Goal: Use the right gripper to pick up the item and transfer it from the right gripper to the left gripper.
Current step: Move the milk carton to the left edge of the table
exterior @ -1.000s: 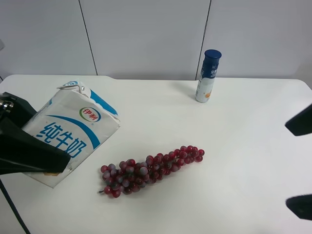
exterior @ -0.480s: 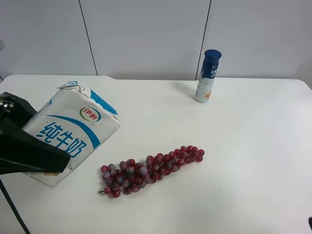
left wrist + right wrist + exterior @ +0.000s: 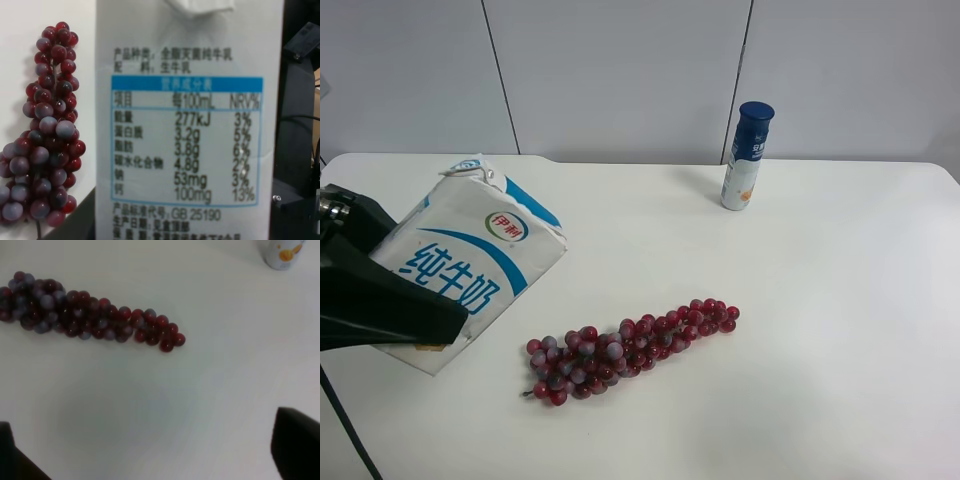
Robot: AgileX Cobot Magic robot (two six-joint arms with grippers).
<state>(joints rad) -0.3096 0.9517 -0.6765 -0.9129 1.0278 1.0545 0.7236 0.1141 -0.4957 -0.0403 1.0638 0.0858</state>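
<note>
One each: carton (image 3: 470, 255); bottle (image 3: 748, 160); grape bunch (image 3: 630, 345)

The grape bunch (image 3: 630, 345) lies on the surface (image 3: 820, 340). In the exterior high view the milk carton (image 3: 470, 265) is just left of it, and the bottle (image 3: 748, 155) stands well behind it.

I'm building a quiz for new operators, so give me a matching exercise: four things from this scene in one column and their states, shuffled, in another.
Things
1. white-and-blue gable-top milk carton
2. blue-capped white bottle
3. bunch of dark red grapes
4. right black tool

States
A. lying flat on the white table
B. open, holding nothing
C. tilted, clamped in the left black tool
D. standing upright near the table's far edge

Pairs: 1-C, 2-D, 3-A, 4-B
</note>
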